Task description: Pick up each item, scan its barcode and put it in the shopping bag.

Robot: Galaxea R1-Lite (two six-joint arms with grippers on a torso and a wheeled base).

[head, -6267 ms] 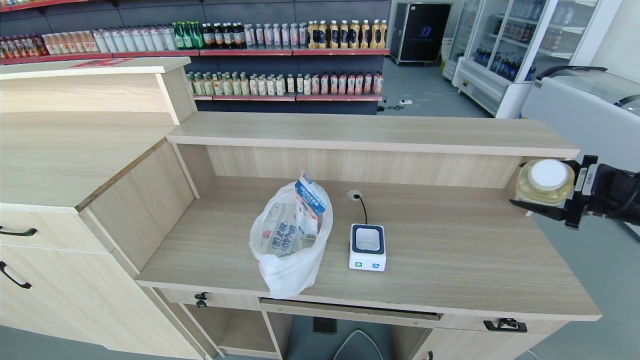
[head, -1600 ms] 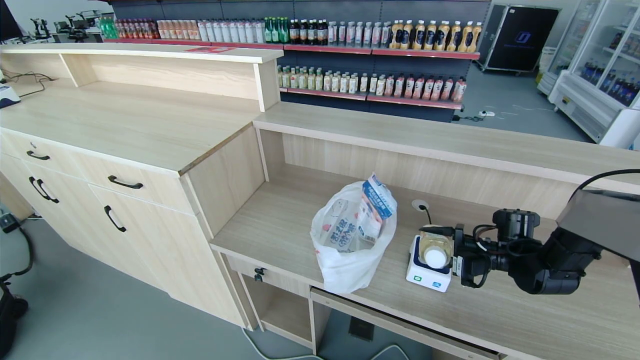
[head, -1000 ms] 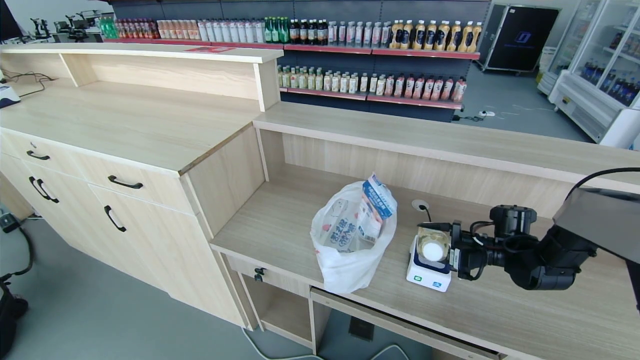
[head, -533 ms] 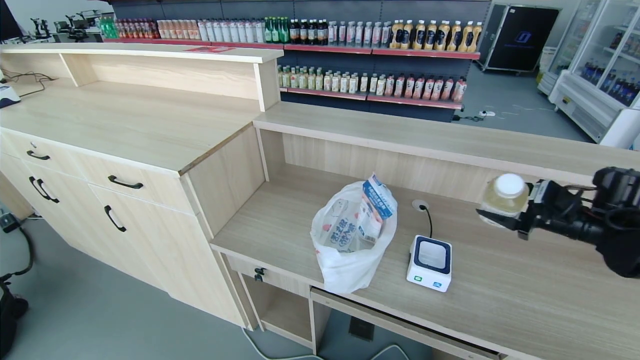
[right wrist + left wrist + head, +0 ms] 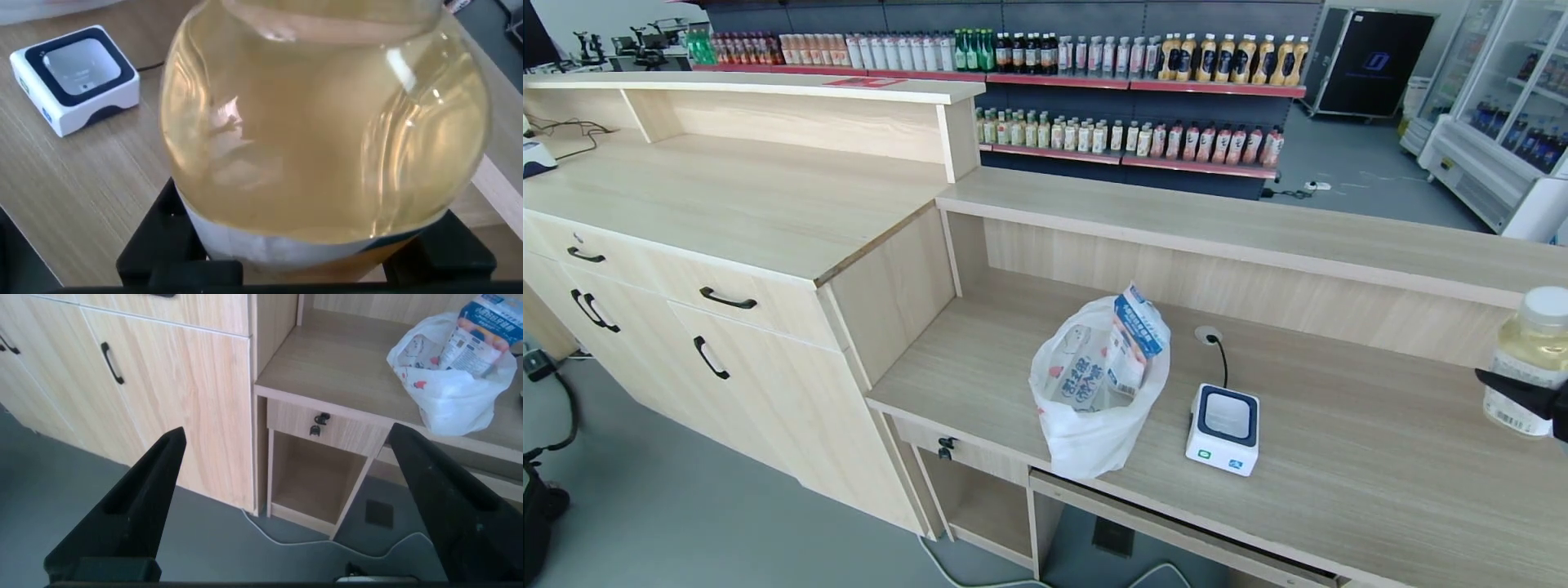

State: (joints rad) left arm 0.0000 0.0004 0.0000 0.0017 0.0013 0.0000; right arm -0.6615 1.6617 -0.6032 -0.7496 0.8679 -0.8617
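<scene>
The counter (image 5: pixel 1339 465) is matt wood-grain, the shopping bag (image 5: pixel 1086 445) glossy plastic, the bottle (image 5: pixel 1531 355) clear.

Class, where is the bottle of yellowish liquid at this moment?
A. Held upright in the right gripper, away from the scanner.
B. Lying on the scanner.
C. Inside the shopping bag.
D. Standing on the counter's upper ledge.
A: the right gripper holds the bottle upright, well to the right of the scanner and the shopping bag.

My left gripper (image 5: pixel 286 498) hangs with fingers (image 5: pixel 122 514) spread wide; my right gripper (image 5: pixel 310 253) clamps the bottle (image 5: pixel 1534 351) between its fingers.
</scene>
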